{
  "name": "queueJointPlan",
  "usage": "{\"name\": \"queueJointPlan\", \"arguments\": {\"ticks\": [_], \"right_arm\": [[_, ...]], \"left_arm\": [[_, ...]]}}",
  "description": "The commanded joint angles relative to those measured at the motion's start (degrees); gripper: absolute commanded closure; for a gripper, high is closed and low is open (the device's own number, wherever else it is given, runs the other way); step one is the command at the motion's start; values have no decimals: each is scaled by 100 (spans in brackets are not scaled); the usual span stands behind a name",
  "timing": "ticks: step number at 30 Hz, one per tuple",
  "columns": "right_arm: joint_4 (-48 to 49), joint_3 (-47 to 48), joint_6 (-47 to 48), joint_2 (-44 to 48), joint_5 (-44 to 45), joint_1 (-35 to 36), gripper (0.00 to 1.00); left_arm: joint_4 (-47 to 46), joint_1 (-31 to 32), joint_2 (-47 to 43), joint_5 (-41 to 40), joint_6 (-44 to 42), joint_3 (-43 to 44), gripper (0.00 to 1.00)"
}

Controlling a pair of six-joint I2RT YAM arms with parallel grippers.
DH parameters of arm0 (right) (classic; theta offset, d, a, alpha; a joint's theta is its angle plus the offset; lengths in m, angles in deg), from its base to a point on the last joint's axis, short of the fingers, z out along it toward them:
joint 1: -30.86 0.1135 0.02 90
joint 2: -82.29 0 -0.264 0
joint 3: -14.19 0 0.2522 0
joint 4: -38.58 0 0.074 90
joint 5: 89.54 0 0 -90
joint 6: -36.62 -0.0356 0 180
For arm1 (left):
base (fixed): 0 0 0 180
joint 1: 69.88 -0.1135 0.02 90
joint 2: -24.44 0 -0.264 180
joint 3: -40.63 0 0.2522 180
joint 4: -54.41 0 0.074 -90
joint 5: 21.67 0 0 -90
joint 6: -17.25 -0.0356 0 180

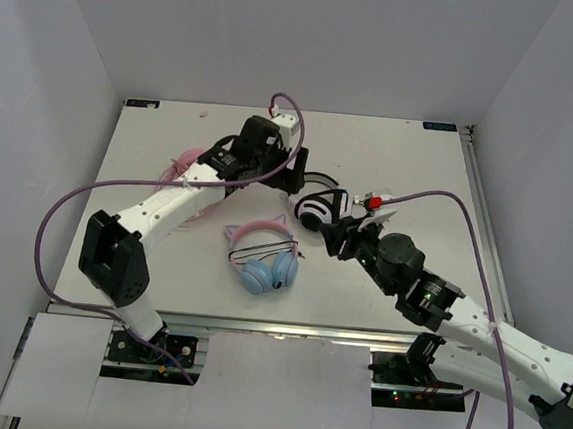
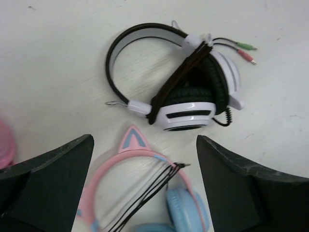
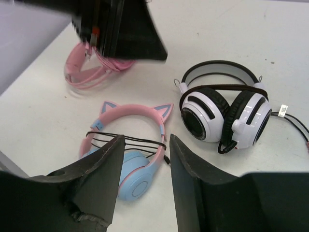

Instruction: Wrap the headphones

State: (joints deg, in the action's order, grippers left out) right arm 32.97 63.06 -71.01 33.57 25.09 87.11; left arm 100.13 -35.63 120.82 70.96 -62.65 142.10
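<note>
The headphones (image 1: 263,258) lie flat on the table's near middle, with light blue ear cups and a pink cat-ear headband. Their thin dark cable (image 3: 140,141) runs in several strands across the headband. My left gripper (image 1: 296,172) is open and empty, above and behind them; in the left wrist view the headphones (image 2: 186,208) show between its fingers (image 2: 53,179). My right gripper (image 1: 332,235) is open and empty, just right of them; in the right wrist view the headphones (image 3: 137,110) lie beyond its gap (image 3: 146,140).
White-and-black headphones (image 1: 317,209) lie right behind the blue pair, between the two grippers, with green and red plugs (image 2: 246,50). All-pink headphones (image 1: 185,163) lie at the left under the left arm. White walls enclose the table (image 1: 412,155).
</note>
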Motion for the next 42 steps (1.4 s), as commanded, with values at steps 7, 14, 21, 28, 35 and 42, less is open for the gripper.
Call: {"name": "queueJointPlan", "arguments": {"ticks": [7,14,21,28,35,42], "right_arm": [[-2127,1092,239,685,-163,-26,10],[-1399,594,259,746,12,-26,10],[-1098,198,11,945,265,-26,10],[-982,-12,-3,1163,621,-26,10],[-956,-106,92,1418,653,-26,10],[-956,-127,102,1479,666,-26,10]], "left_arm": [[-3040,1584,-2867,-1024,1388,-3170,2],[-4112,1943,-4072,-1452,1096,-4703,2],[-4349,2547,-4790,-2121,606,-5228,2],[-5042,2552,-5489,-2373,563,-5941,2],[-4860,2552,-5269,-2573,505,-5784,2],[-4921,2552,-5260,-2576,474,-5820,2]]}}
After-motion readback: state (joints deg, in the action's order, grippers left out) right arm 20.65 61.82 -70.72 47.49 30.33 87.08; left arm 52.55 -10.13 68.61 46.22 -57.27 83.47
